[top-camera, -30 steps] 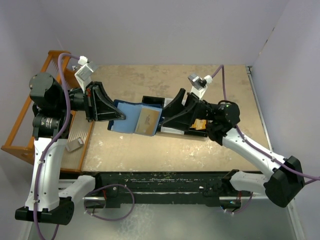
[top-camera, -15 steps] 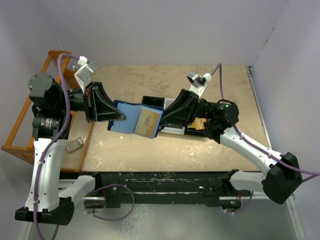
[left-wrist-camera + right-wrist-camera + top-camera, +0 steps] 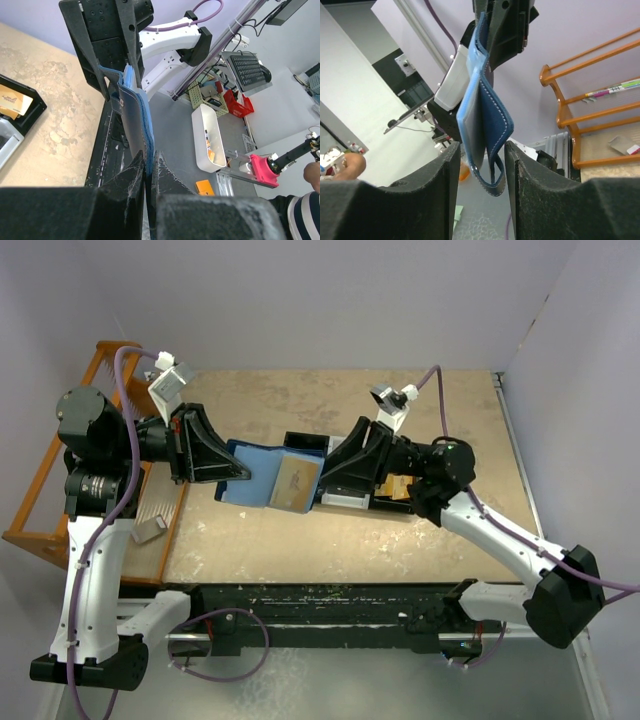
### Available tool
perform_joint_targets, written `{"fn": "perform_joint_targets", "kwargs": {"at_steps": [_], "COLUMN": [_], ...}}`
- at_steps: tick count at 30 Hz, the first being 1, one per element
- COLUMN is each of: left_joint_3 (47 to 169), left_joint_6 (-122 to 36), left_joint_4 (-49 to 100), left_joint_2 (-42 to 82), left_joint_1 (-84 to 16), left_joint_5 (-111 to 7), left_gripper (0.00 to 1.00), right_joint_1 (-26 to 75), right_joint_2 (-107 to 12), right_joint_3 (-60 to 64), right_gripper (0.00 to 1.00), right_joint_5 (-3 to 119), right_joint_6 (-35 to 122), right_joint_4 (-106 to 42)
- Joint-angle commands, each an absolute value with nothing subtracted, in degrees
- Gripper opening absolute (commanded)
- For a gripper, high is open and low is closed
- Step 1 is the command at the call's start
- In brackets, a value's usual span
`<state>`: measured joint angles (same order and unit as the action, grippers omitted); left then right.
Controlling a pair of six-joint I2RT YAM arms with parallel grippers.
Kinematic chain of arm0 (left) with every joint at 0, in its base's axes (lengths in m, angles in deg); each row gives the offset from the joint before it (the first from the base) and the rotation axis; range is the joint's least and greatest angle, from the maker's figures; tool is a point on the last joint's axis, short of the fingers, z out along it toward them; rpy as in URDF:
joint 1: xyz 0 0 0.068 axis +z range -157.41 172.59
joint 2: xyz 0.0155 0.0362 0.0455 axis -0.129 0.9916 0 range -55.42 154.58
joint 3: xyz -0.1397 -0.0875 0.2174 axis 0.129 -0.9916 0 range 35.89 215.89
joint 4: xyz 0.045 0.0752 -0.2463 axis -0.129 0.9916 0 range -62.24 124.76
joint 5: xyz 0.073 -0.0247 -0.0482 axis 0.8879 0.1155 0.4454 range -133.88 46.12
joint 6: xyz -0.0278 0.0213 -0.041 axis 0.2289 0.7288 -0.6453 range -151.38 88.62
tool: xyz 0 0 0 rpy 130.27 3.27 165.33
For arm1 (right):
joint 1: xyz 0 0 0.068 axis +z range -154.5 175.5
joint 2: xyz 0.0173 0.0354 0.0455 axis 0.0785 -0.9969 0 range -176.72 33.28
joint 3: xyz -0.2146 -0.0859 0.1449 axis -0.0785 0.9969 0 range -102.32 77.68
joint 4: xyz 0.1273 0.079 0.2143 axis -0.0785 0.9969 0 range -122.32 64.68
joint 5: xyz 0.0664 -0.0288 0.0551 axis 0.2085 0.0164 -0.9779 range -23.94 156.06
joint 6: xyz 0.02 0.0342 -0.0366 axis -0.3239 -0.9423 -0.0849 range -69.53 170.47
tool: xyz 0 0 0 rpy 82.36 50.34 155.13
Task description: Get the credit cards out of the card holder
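The card holder [image 3: 262,475] is a navy wallet with pale blue inner faces, held open above the table. A tan card [image 3: 297,480] lies against its right half. My left gripper [image 3: 236,473] is shut on the wallet's left edge, and in the left wrist view [image 3: 148,166] its fingers pinch the blue edge [image 3: 137,115]. My right gripper [image 3: 326,477] is open, its jaws standing either side of the wallet's right edge. In the right wrist view [image 3: 482,167] the wallet [image 3: 490,125] hangs between the two fingers, its navy flap close to the right finger [image 3: 530,190].
A black compartment tray [image 3: 304,444] lies on the table under the right gripper, with an orange card [image 3: 400,488] in one compartment. It also shows in the left wrist view [image 3: 31,107]. An orange wooden rack [image 3: 50,502] stands at the table's left edge.
My right wrist has edged a little left toward the wallet. The left arm and the wallet have not moved.
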<state>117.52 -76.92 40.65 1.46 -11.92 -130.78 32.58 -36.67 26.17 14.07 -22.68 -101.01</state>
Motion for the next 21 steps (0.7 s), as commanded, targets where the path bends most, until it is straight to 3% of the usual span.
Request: {"fn": "perform_joint_targets", "kwargs": {"at_steps": [1, 6, 14, 21], "left_joint_3": [117.73, 117.72, 117.81, 117.73], "left_joint_6": [-77.96, -77.99, -79.43, -79.88], "left_joint_4": [38.22, 38.22, 36.95, 36.73], "left_joint_2": [1.19, 1.27, 1.32, 1.37], "left_joint_1": [-11.63, -11.63, -11.63, -11.63], "left_joint_5": [-130.78, -130.79, -130.78, -130.79], "left_gripper": [0.00, 0.00, 0.00, 0.00], "right_joint_1": [32.72, 32.78, 32.76, 32.79], "right_joint_2": [-34.66, -33.93, -33.80, -33.58], "right_joint_3": [22.51, 22.39, 23.20, 23.74], "right_gripper": [0.43, 0.42, 0.25, 0.22], "right_joint_5": [15.04, 15.78, 14.05, 14.82], "right_joint_6": [-17.41, -16.24, -19.31, -19.66], "right_joint_4": [-94.73, -92.67, -99.24, -99.34]}}
